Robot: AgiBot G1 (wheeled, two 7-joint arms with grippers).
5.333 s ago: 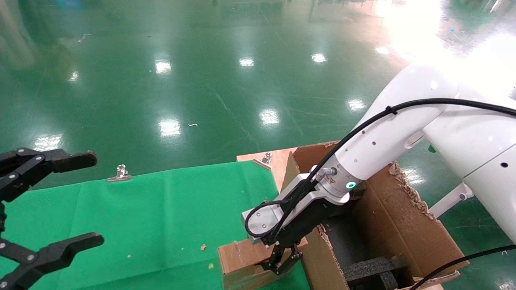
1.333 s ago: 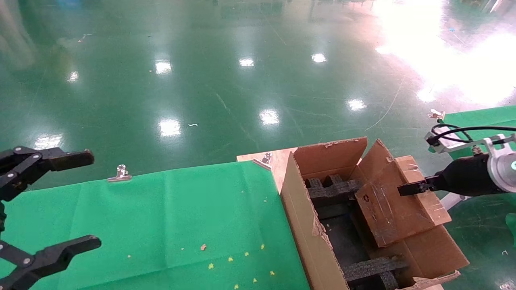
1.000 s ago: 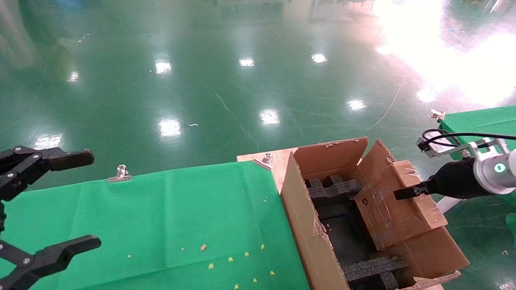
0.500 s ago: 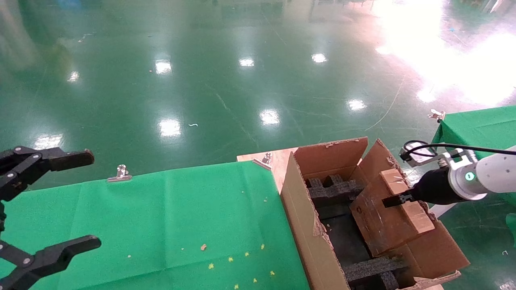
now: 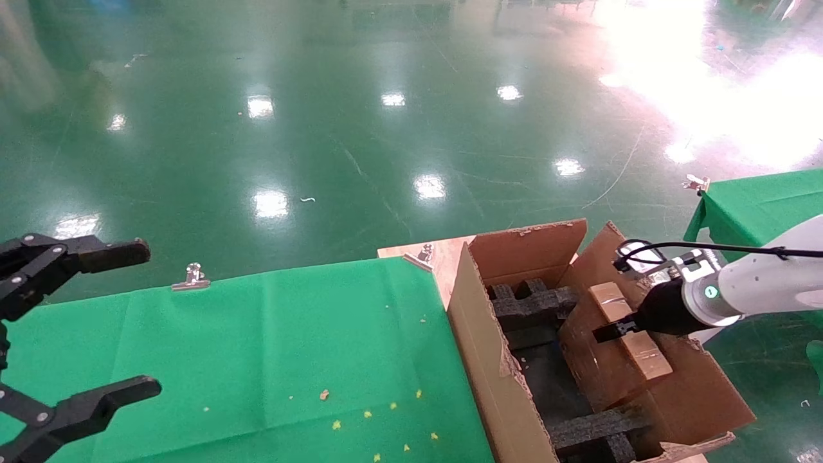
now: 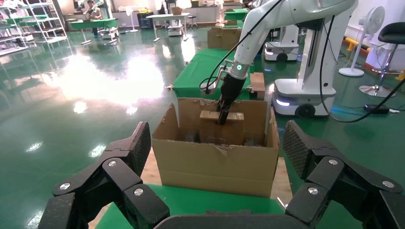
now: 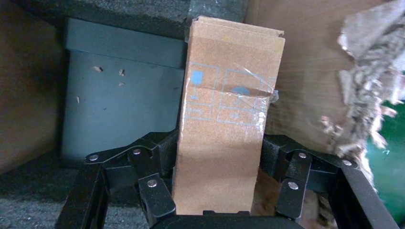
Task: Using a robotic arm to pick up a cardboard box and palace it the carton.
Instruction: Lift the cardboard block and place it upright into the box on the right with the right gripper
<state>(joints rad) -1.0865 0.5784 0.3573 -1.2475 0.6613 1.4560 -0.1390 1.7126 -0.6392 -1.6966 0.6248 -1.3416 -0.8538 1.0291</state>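
The right claw (image 7: pixel 217 191) pinches the cardboard box (image 7: pixel 227 124) between its black fingers (image 7: pixel 153 183), one on each broad side. The robotic arm (image 5: pixel 752 289) reaches in from the right and holds the box tilted inside the carton (image 5: pixel 479 341), against its right wall, above the black foam inserts (image 5: pixel 530 302). The left claw (image 5: pixel 77 328) hangs spread over the green desk (image 5: pixel 257 347), well apart from the carton.

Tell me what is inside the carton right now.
Black foam inserts line the carton. The right gripper holds the cardboard box inside it. Anything beneath the box is hidden.
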